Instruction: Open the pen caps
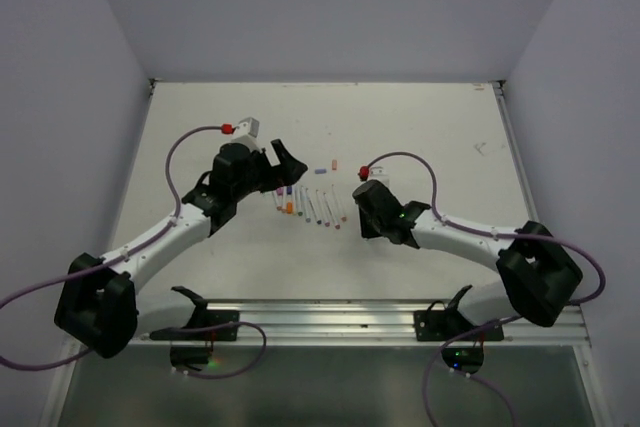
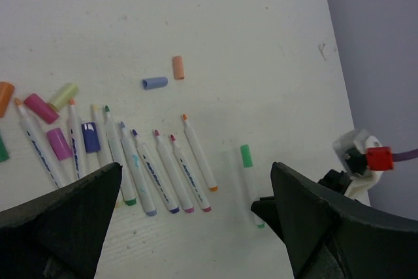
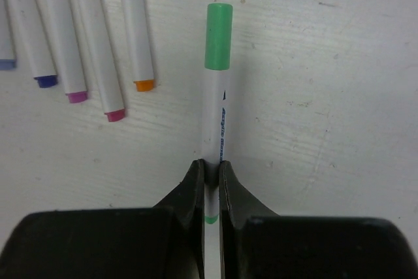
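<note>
Right gripper [image 3: 212,169] is clamping the white pen [image 3: 216,119] wearing the green cap [image 3: 219,36], while the left gripper [image 2: 196,174] is hanging wide open.

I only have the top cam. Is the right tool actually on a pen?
Observer: Yes. The right tool is shut on a pen, gripping its white barrel.
Operator: Cap on or off?
Observer: On. The green cap sits at the far end, clear of the grip.
Operator: Left tool?
Observer: The left tool is wide open and holds nothing.
</note>
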{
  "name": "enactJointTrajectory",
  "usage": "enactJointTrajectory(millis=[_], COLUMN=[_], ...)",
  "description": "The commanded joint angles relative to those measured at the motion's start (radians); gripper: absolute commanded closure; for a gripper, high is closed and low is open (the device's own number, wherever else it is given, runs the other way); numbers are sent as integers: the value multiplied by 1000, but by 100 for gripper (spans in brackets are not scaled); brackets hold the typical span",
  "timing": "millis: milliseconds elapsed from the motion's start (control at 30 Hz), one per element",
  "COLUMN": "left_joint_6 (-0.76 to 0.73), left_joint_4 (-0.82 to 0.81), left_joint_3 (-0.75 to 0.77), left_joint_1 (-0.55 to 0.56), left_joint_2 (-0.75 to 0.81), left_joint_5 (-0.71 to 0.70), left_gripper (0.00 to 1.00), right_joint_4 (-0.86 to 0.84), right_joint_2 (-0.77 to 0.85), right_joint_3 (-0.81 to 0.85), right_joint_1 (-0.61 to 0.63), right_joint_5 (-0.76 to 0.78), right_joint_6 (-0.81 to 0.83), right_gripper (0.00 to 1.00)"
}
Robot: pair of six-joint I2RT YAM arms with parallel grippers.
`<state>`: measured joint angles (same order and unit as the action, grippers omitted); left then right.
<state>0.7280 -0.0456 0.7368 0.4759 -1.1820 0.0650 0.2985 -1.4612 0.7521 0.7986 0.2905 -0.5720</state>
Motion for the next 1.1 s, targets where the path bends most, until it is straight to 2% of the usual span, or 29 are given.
enactJointTrajectory(millis=[0,167,300,433,533,700,733,867,1067], left_joint_6=[85,105,134,160,160,162,162,163,159], left_joint_4=[-59,-72,-100,-123,-123,-131,-134,-138,-142], left_joint_3=[41,128,182,205,223,227,227,223,225], left_joint_1=[35,134,168,178,184,190,191,202,208], left_joint_2=[-77,-185,-260,-283,-297,-315,-318,-329,-327], left_joint_5=[65,30,13,-4,-19,-19,-19,-21,-37], left_gripper=[0,0,6,19,25,38,44,50,69], right_joint_4=[-116,-251,-326,-348,-358,-381,-383,-390,-398], right_joint_2=[136,226,272,265,248,236,236,229,220], right_joint_3=[-20,-39,-43,-33,-28,-25,-23,-19,-19], right_joint_1=[14,71,105,126,137,157,159,166,171], right_joint_5=[26,21,19,24,21,12,12,13,10], right_joint_6=[73,135,164,188,195,198,199,205,207], right_gripper=[100,100,100,100,100,100,100,100,100])
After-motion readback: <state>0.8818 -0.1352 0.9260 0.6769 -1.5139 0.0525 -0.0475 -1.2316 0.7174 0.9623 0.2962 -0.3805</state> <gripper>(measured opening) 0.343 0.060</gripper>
